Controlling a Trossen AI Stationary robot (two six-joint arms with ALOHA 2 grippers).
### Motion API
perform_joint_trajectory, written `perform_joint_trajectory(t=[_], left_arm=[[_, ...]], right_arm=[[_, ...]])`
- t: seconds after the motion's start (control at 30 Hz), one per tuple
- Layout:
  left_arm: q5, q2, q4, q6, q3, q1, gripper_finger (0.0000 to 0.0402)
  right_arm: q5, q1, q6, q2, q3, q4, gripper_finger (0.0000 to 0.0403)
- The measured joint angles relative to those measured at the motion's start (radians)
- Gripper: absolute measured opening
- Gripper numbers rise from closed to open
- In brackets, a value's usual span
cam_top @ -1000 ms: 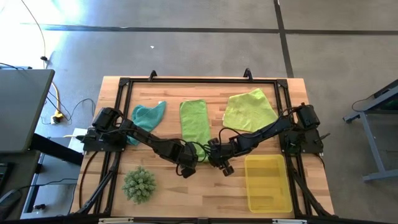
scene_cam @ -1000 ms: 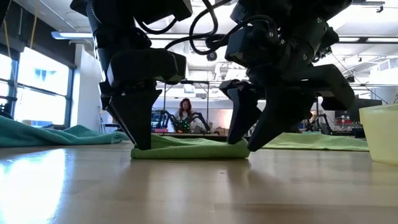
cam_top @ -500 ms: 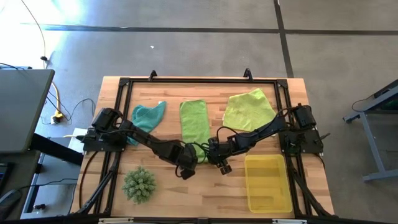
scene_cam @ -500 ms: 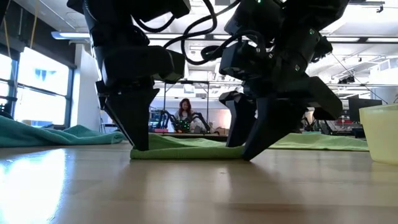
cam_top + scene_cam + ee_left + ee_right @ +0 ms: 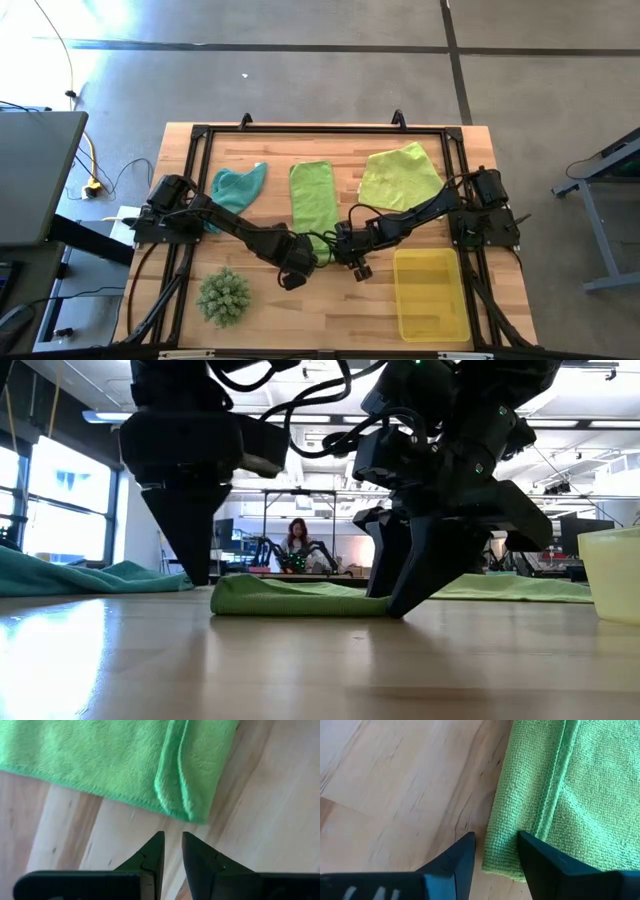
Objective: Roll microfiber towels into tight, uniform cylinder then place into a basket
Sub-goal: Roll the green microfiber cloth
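The bright green towel [image 5: 313,195] lies flat in a folded strip at the table's middle. Its near end [image 5: 300,598] lies between my two grippers. My left gripper [image 5: 171,840] hangs just off the towel's near left corner [image 5: 200,815], over bare wood. Its fingers are open by a narrow gap with nothing between them. My right gripper [image 5: 495,842] is open and straddles the towel's near right edge. The teal towel [image 5: 238,185] and the pale yellow-green towel [image 5: 402,177] lie spread farther back. The basket [image 5: 432,293] stands near right. My right gripper comes down at a slant from the table's right. One fingertip [image 5: 535,855] is on the towel's near right corner [image 5: 510,860] and the other [image 5: 465,850] is on the wood beside the edge. The towel lies flat on the table between them.
A spiky green ball [image 5: 223,296] sits at the near left. A black frame [image 5: 320,128] runs round the tabletop. Bare wood [image 5: 330,310] shows between the ball and the basket.
My left gripper has risen off the towel's near left corner, gone toward the table's near left and rolled a little. My right gripper has sunk slightly at the near right corner and its fingers have drawn closer together. The towel stays flat.
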Motion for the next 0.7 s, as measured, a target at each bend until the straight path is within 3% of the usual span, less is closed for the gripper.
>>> perform_joint_trajectory(t=[0.23,0.4,0.7], left_arm=[[-0.003,0.000,0.081,0.169,0.057,-0.047,0.0058],[-0.111,0.000,0.196,0.255,0.034,-0.080,0.0063],[-0.159,0.022,0.187,0.267,0.019,-0.088,0.0136]], right_arm=[[0.005,0.000,0.007,0.001,-0.001,0.001,0.0140],[0.005,0.000,0.023,0.002,-0.001,0.001,0.0140],[0.005,0.000,0.026,0.002,-0.002,0.005,0.0140]])
